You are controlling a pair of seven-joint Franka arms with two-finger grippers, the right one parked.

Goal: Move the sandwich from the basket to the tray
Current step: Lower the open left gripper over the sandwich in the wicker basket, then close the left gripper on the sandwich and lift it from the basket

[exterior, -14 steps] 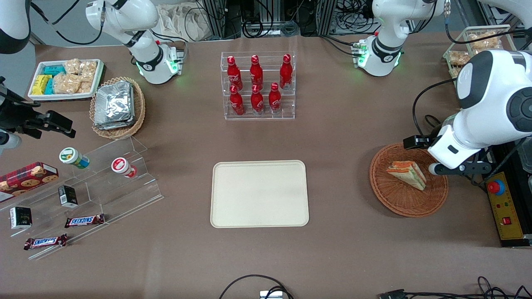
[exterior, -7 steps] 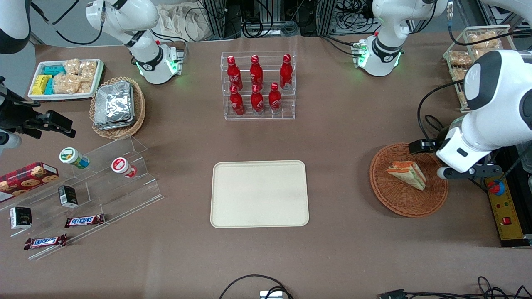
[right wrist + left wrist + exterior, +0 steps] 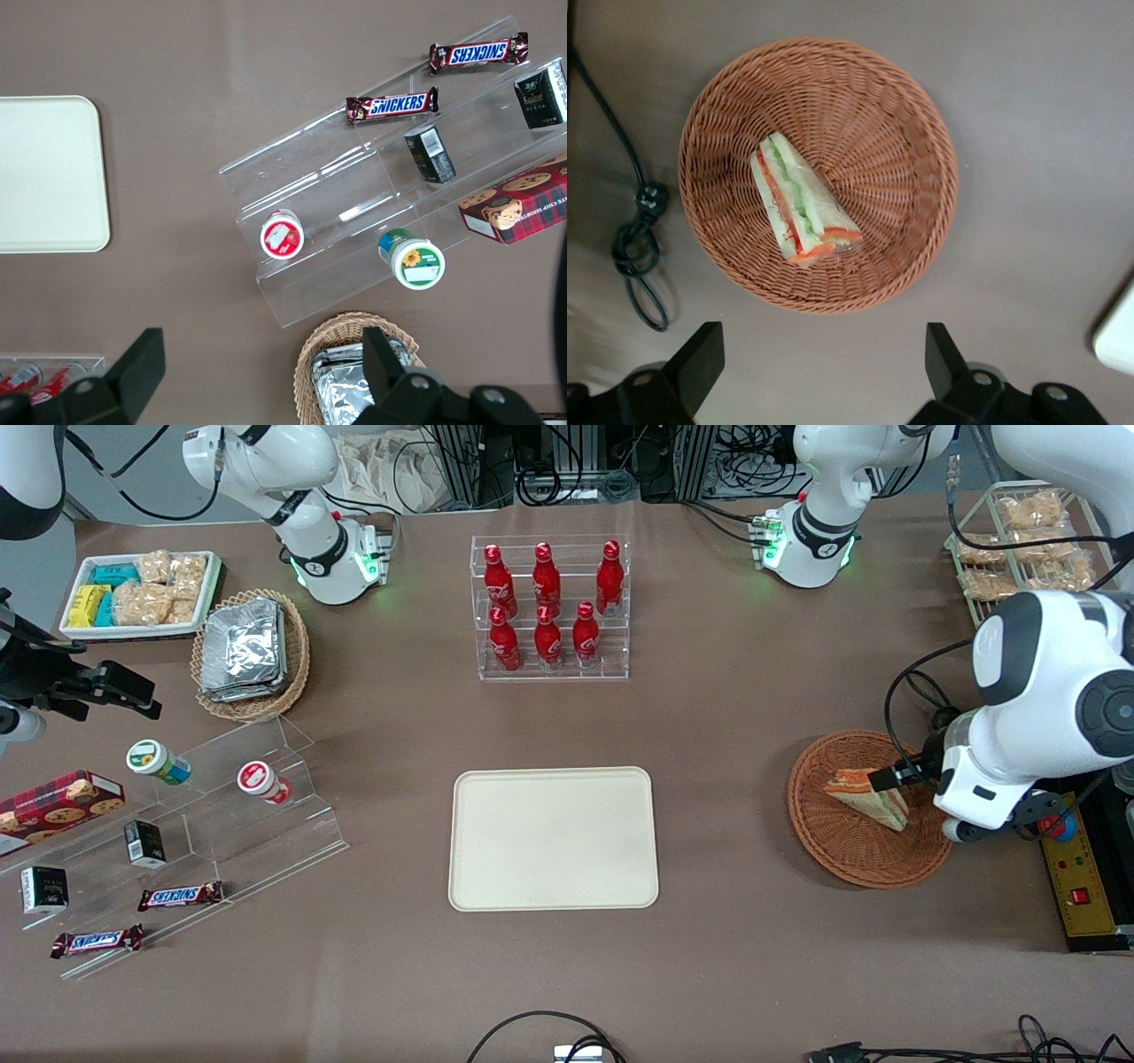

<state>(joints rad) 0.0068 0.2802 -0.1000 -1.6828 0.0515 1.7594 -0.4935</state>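
While two bars (image 3: 180, 895) reading SNICKERS lie on the clear stepped stand (image 3: 266, 815) toward the parked arm's end of the table (image 3: 726, 717), six red bottles (image 3: 547, 602) stand in a clear rack near the table's edge farthest from the front camera — their white script is too small to read. One sandwich (image 3: 868, 797) lies in the basket (image 3: 842, 850) near the working arm's end of the table. Above the basket's rim hangs the gripper (image 3: 819, 372), fingers (image 3: 700, 359) spread wide and holding nothing — the sandwich sits below it, untouched. One tray (image 3: 554, 838) rests mid-table, well apart from the basket.
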